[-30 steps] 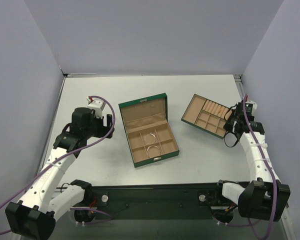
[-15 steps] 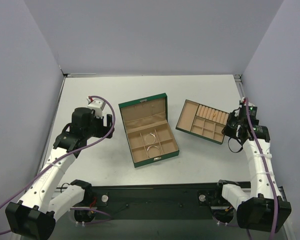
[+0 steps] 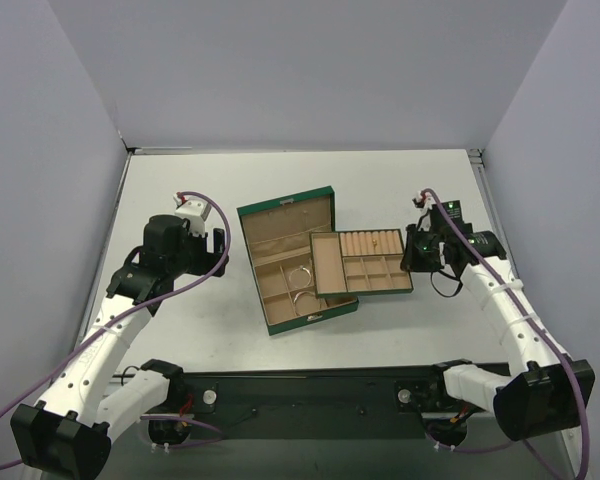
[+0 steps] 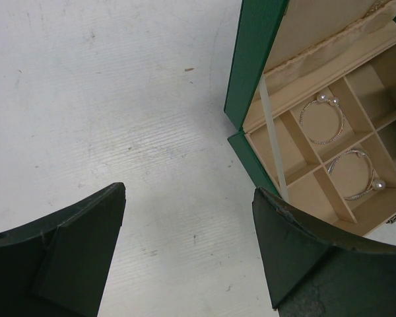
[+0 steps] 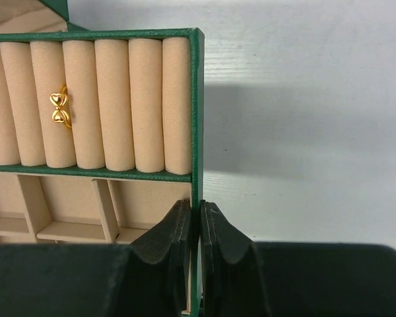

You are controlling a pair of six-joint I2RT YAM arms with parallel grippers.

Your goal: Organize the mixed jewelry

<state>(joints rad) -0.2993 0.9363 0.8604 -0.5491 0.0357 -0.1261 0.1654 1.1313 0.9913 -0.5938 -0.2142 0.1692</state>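
Observation:
My right gripper (image 3: 412,258) is shut on the right wall of the small green tray (image 3: 360,262) and holds it over the right part of the open green box (image 3: 280,215). In the right wrist view the jaws (image 5: 199,214) pinch the tray's green wall (image 5: 197,99). A tan-gold ring (image 5: 58,109) sits between the tray's ring rolls. Two silvery bangle hoops (image 4: 322,120) (image 4: 356,175) lie in the box's compartments; they also show in the top view (image 3: 298,274). My left gripper (image 3: 218,248) is open and empty, left of the box. I see no chain.
The box lid (image 4: 251,66) stands open near my left gripper. The grey table (image 3: 180,190) is walled on the left, back and right. The arm bases and a black bar (image 3: 310,385) lie at the near edge.
My right gripper has carried the tray leftward from the table's right side to over the box, turning it closer to square with the box. The left arm has not moved.

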